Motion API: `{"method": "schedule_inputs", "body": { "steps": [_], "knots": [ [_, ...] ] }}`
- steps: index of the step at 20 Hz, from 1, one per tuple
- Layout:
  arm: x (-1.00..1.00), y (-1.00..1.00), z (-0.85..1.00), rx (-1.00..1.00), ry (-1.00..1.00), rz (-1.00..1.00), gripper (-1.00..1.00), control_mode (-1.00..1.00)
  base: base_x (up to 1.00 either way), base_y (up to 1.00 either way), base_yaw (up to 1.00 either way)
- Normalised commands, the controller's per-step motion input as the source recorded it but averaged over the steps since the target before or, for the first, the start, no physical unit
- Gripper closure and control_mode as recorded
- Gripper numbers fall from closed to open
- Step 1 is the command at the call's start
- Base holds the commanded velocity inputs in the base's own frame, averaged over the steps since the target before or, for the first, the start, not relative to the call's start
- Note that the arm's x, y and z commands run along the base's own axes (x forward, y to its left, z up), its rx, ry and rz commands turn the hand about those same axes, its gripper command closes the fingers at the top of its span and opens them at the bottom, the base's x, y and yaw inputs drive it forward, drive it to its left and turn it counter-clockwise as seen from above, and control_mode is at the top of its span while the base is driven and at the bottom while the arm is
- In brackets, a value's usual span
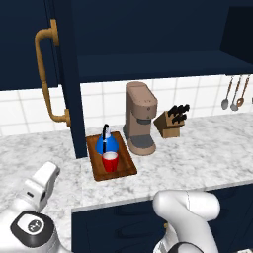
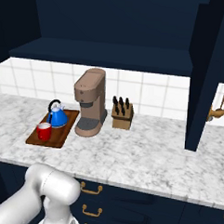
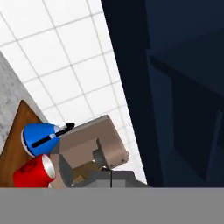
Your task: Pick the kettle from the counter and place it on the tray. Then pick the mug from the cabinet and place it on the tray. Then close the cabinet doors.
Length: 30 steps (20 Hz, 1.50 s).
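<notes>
The doors are what is left: the left door (image 1: 69,79) is standing swung out over the counter (image 1: 197,153), edge-on to the left base view, with its long brass handle (image 1: 48,79) facing left, and the right door (image 2: 214,68) is likewise hanging open at the right of the right base view, its handle (image 2: 220,108) curving out beside it. Each is looking like a stiff, fairly heavy hinged panel that will be swinging in an arc rather than sliding, so a push with the closed fingers on the flat face near the free edge (far from the hinge, where little force is needed) is likely working better than pinching the smooth, curved handle, which could be slipping. Behind them the cabinet (image 2: 112,53) is showing a bare dark shelf. Below, the kettle (image 1: 105,143) and the mug (image 1: 110,160) are both sitting on the tray (image 1: 128,168), the mug just in front of the kettle and close against it. Just right of the tray the coffee machine (image 1: 140,118) is standing, then the knife block (image 1: 171,121); utensils (image 1: 234,94) are hanging on the wall further right. The gripper is shut on nothing, its hand camera looking across kettle, mug and coffee machine toward the dark cabinet side.
</notes>
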Motion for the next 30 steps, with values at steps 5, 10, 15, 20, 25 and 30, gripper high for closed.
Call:
{"method": "schedule_inputs", "body": {
  "steps": [5,10,15,20,25,30],
  "knots": [
    [0.17,0.27,0.13,-0.12,-0.01,0.00,1.00,-1.00,0.00,0.00,0.00],
    [0.24,0.32,0.01,-0.11,-0.01,0.00,1.00,-1.00,0.00,0.00,0.00],
    [0.21,0.29,0.09,-0.06,-0.06,0.00,1.00,-1.00,0.00,0.00,0.00],
    [0.20,0.18,0.20,-0.01,-0.10,0.00,1.00,-1.00,0.00,0.00,0.00],
    [0.19,0.16,0.26,0.00,-0.14,0.01,1.00,-1.00,0.00,0.00,0.00],
    [0.19,0.10,0.25,0.00,-0.11,0.10,1.00,-1.00,0.00,0.00,0.00]
  ]
}}
